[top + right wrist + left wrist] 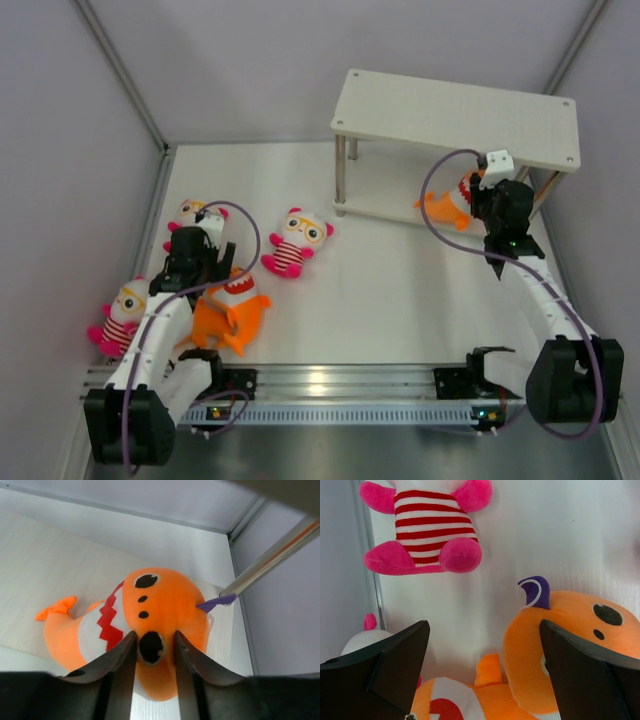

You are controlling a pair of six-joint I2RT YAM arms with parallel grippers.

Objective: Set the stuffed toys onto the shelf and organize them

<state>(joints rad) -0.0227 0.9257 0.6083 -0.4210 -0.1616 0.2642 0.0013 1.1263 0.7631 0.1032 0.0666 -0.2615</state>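
The shelf (455, 120) stood at about 1 o'clock on the table (400, 290) in the view from above. One orange shark (445, 208) lay on its bottom board, near the right end. The right gripper (478, 200) was right at this shark's head. The shark's body ran off toward 9 o'clock from it.

In the right wrist view, the two fingers (120, 675) were only a little way apart. One dark eye spot and a bit of the shark's head sat between them, at 12 o'clock from the tips. The fingers were up against the fur on both sides. I could not tell if they were squeezing it or just touching. A thin metal shelf leg (272, 562) stood at 2 o'clock from the shark.

The left gripper (485, 665) hung over the left side of the table with its fingers wide apart and nothing in them. A second orange shark (570, 645) lay on the table under it, toward 4 o'clock in the wrist view. More orange plush with a red and white mouth lay just beside it.

Three striped dolls lay on the table too. One doll (295, 240) was at 2 o'clock from the left gripper, one (190, 215) at 12 o'clock, and one (120, 315) at 8 o'clock.
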